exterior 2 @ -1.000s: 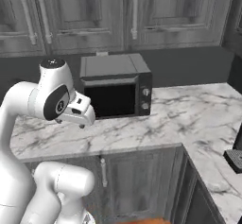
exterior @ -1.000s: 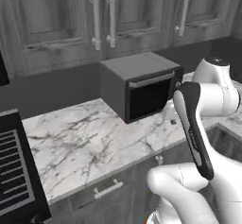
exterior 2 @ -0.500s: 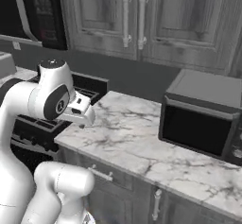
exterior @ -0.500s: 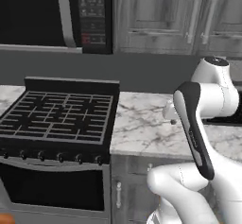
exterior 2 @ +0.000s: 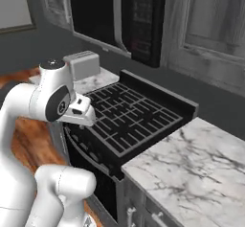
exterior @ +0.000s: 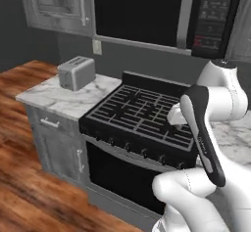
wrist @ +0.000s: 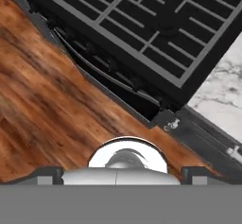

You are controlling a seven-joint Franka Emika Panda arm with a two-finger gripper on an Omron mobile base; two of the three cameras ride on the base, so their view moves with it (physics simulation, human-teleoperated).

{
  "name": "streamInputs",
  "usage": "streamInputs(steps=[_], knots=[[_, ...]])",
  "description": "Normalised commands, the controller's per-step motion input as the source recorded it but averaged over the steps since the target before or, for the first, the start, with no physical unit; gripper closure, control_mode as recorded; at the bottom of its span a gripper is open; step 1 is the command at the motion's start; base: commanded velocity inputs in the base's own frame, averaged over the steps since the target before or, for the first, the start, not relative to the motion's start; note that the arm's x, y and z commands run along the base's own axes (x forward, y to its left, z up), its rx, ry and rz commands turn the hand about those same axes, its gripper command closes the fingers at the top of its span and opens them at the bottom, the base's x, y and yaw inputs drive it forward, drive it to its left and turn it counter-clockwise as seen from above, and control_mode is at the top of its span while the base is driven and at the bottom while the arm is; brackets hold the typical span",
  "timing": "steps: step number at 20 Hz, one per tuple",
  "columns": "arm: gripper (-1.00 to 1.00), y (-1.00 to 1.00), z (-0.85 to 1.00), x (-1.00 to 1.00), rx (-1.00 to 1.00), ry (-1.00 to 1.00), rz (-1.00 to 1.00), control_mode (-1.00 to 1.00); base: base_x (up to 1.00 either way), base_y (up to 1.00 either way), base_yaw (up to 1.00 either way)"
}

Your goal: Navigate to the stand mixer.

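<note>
The end effector [exterior 2: 82, 112] hangs over the front edge of the black stove [exterior: 142, 113]; whether it stands wide or narrow cannot be told. Beyond it, to its left, a silver toaster [exterior: 75, 72] stands on the marble surface [exterior: 59, 99]. A microwave [exterior: 162, 11] hangs above. Below lies the wooden floor [wrist: 42, 105].

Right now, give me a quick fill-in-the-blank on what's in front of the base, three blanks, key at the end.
1. The silver toaster stands on a marble counter to the ____ of the stove in the left base view.
2. The black stove has ____ pots on its grates.
3. The floor is made of ____.

Missing: left; no; wood
</note>
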Motion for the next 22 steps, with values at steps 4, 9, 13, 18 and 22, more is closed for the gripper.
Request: streamInputs(steps=[4, 9, 13, 18, 22], knots=[[-1.00, 0.00, 0.00, 0.00, 0.00, 0.00, 0.00, 1.00, 0.61, 0.91, 0.51], [-1.00, 0.00, 0.00, 0.00, 0.00, 0.00, 0.00, 1.00, 0.09, 0.88, 0.73], [-1.00, 0.00, 0.00, 0.00, 0.00, 0.00, 0.00, 1.00, -0.14, 0.54, 0.97], [-1.00, 0.00, 0.00, 0.00, 0.00, 0.00, 0.00, 1.00, -0.04, 0.46, 0.96], [-1.00, 0.00, 0.00, 0.00, 0.00, 0.00, 0.00, 1.00, 0.01, 0.36, 0.93]])
